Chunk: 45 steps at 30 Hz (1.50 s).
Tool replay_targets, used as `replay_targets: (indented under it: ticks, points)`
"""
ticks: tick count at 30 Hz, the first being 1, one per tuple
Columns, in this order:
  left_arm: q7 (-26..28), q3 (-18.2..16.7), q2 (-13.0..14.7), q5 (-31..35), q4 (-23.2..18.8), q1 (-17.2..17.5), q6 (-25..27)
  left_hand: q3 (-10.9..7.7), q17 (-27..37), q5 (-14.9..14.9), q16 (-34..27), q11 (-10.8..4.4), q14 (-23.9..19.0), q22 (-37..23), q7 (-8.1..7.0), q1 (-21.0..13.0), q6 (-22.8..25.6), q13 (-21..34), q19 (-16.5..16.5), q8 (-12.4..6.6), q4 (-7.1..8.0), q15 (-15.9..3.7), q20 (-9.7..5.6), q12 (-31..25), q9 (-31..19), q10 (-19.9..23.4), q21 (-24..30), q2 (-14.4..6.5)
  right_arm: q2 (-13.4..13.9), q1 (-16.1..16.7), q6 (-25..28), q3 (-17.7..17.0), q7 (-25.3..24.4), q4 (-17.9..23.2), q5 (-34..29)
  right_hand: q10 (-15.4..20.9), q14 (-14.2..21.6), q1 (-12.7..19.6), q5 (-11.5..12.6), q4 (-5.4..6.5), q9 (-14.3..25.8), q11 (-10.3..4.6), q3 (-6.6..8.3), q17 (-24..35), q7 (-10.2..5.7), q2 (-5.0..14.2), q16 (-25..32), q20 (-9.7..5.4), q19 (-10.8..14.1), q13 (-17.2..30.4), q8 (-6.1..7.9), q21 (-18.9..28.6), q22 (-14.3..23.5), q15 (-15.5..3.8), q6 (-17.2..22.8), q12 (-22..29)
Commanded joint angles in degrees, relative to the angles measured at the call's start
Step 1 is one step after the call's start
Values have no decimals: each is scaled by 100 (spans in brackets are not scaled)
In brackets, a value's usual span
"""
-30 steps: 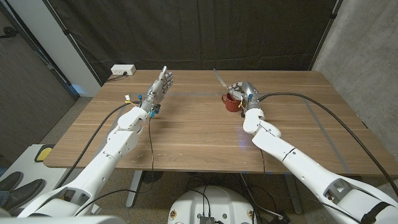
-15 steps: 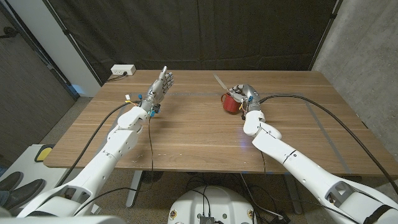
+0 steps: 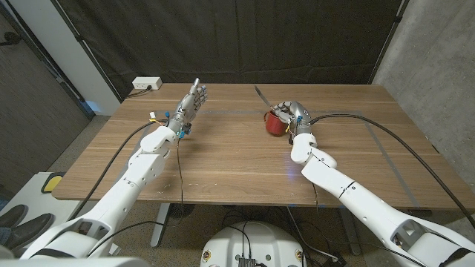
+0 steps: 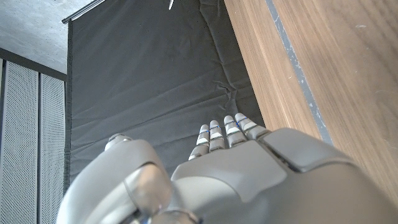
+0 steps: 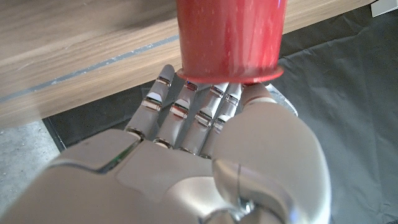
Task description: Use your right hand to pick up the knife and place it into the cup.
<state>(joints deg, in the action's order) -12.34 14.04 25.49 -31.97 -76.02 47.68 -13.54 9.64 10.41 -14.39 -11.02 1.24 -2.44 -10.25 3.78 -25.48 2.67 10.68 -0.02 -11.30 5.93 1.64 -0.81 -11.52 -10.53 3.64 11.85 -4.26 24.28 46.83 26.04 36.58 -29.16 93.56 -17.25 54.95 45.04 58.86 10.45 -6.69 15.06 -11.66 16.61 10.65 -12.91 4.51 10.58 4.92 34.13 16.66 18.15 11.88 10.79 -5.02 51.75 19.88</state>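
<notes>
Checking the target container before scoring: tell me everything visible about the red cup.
The red cup is a small, glossy, enamel-looking mug with a side handle and a flared rim, seemingly upright on the wooden table, right of centre towards the far side. The right hand hovers right above and beside it, holding a thin silver knife slanting up and away over the cup. Actual contact with the cup cannot be confirmed.

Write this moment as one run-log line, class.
right hand: holds knife over red cup | knife: not clearly in cup | left hand: open, idle
</notes>
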Motion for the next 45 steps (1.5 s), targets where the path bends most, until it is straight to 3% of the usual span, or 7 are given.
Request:
replay_targets:
  ticks: [1, 16, 27, 38, 41, 45]
  points:
    - [-69, 13, -36, -22, 158, -97, -34, 34, 18, 5, 11, -25, 9, -29, -12, -44, -13, 14, -33, 0, 15, -9, -25, 5, -15, -16, -11, 6, 52, 102, 52, 83, -282, 185, -362, -53, -43, -67, 52, 24, 18, -16, 14, 14, 9, -14, 1, 59, 0, 3, -29, 4, 26, -503, -38, -40]
    - [-109, 10, -35, -39, 207, -108, -37, 46, 18, 7, 13, -32, 13, -29, -20, -49, -10, 14, -34, 0, 14, -8, -24, 4, -15, -14, -11, -3, 44, 207, 144, 100, -278, 286, -469, -94, -95, -102, 70, 22, 25, -15, 24, 13, 8, -20, -7, 80, -27, 0, -48, -2, 23, -532, -90, -64]
    - [-112, 11, -19, -28, 190, -115, -25, 55, 17, 8, 12, -27, 10, -29, -12, -53, -6, 14, -34, 0, 13, -8, -27, 3, -15, -12, -11, -11, 32, 270, 190, 108, -218, 317, -445, -197, -197, -211, 79, 35, 35, -12, 1, 19, 10, -79, -17, 132, -80, -4, -92, -14, 20, -407, -201, -114]
    - [-97, 3, 7, -26, 150, -96, 4, 64, 17, 10, 12, -39, 12, -29, -10, -57, -6, 14, -36, 1, 12, -8, -24, 2, -15, -9, -11, -16, 1, 324, 187, 95, -206, 278, -365, -239, -224, -255, 81, 42, 43, -13, -2, 24, 9, -90, -12, 152, -105, -6, -108, -19, 18, -421, -245, -133]
    - [-89, 3, 11, -19, 137, -90, 3, 67, 17, 10, 13, -36, 14, -29, -14, -57, -7, 14, -35, 2, 12, -10, -23, 2, -15, -10, -11, -17, 13, 332, 228, 84, -172, 306, -345, -439, -319, -303, 87, 42, 56, 1, 4, 29, 11, -102, -26, 167, -117, -9, -136, -17, 17, -395, -317, -214]
    - [-85, 10, 23, -12, 113, -88, 26, 70, 17, 11, 11, -30, 9, -29, -11, -59, -6, 14, -36, 2, 11, -9, -23, 5, -15, -16, -11, -19, 40, 359, 229, 62, -183, 366, -341, -863, -587, -455, 80, 54, 76, 33, -9, 43, 23, -161, -43, 215, -174, -16, -281, -21, 14, -268, -656, -376]
